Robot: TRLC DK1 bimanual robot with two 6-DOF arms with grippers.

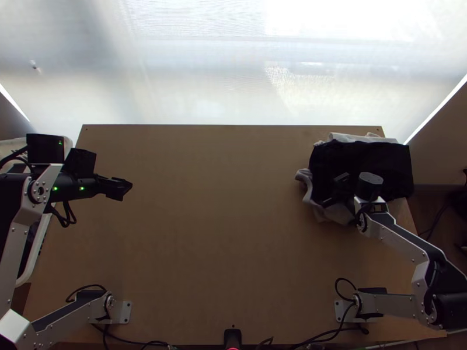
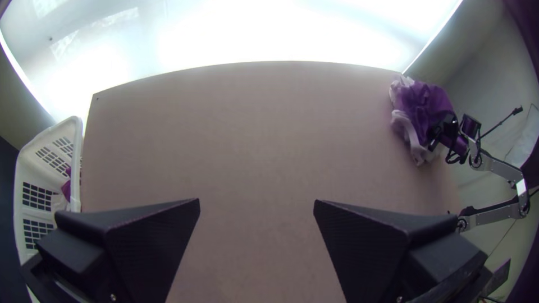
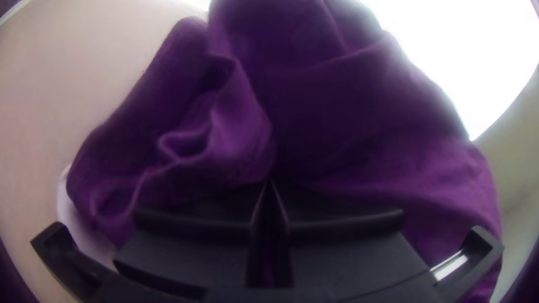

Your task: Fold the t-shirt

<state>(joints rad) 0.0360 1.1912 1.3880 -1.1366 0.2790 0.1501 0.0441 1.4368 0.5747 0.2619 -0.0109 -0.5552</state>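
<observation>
White slatted basket (image 2: 76, 143), beside the left edge of the wooden table (image 1: 222, 233), with some cloth (image 2: 66, 189) inside; left gripper (image 1: 127, 186), above the left part of the table, its two fingers spread wide with nothing between them; pale cloth (image 1: 334, 214), bunched at the table's far right corner and protruding from beneath dark cloth (image 1: 388, 163), which lies heaped and creased there, reaching past the table's right edge. Right gripper (image 1: 335, 189), at this heap on the table's right, with fingertips together against the dark cloth; whether a fold is pinched cannot be told.
</observation>
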